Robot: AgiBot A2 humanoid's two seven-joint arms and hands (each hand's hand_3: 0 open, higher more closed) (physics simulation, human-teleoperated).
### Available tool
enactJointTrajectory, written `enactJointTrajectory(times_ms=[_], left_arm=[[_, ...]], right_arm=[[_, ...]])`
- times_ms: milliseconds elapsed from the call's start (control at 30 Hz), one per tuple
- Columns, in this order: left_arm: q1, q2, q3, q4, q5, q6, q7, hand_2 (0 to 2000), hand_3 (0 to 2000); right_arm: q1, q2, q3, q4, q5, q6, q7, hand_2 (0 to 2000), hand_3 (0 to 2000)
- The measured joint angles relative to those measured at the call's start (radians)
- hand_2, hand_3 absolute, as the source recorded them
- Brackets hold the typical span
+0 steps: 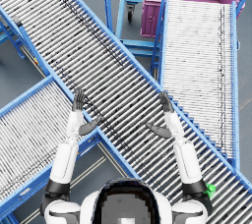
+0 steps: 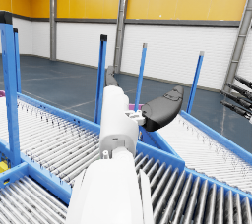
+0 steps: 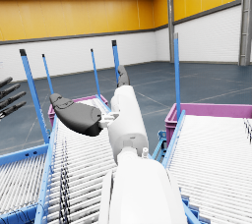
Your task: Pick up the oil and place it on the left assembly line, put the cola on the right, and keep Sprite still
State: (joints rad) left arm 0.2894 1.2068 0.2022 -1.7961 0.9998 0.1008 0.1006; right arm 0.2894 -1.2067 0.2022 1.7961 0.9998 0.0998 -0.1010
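Forearms raised side by side over central roller conveyor [image 1: 123,85]; left hand [image 1: 80,115] and right hand [image 1: 166,116] both spread wide, thumbs turned inward, nothing held. Judged ready stance for incoming goods. No oil, cola in view; Sprite partly in view. Flanking: left assembly line [image 1: 29,125], right assembly line [image 1: 197,61].

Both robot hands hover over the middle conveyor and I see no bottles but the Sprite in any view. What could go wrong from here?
1. No oil shows in any view, so a reach for it now would likely close on nothing.
2. The left robot hand and right robot hand hang open over the middle conveyor. An arriving bottle might be knocked over.
3. Swinging an arm sideways could clip the blue side rail.
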Motion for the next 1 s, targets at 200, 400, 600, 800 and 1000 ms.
enactJointTrajectory(times_ms=[200, 400, 600, 800, 1000], left_arm=[[0.0, 0.0, 0.0, 0.0, 0.0, 0.0, 0.0, 0, 0], [0.0, 0.0, 0.0, 0.0, 0.0, 0.0, 0.0, 0, 0], [0.0, 0.0, 0.0, 0.0, 0.0, 0.0, 0.0, 0, 0], [0.0, 0.0, 0.0, 0.0, 0.0, 0.0, 0.0, 0, 0], [0.0, 0.0, 0.0, 0.0, 0.0, 0.0, 0.0, 0, 0]], right_arm=[[0.0, 0.0, 0.0, 0.0, 0.0, 0.0, 0.0, 0, 0], [0.0, 0.0, 0.0, 0.0, 0.0, 0.0, 0.0, 0, 0], [0.0, 0.0, 0.0, 0.0, 0.0, 0.0, 0.0, 0, 0], [0.0, 0.0, 0.0, 0.0, 0.0, 0.0, 0.0, 0, 0], [0.0, 0.0, 0.0, 0.0, 0.0, 0.0, 0.0, 0, 0]])
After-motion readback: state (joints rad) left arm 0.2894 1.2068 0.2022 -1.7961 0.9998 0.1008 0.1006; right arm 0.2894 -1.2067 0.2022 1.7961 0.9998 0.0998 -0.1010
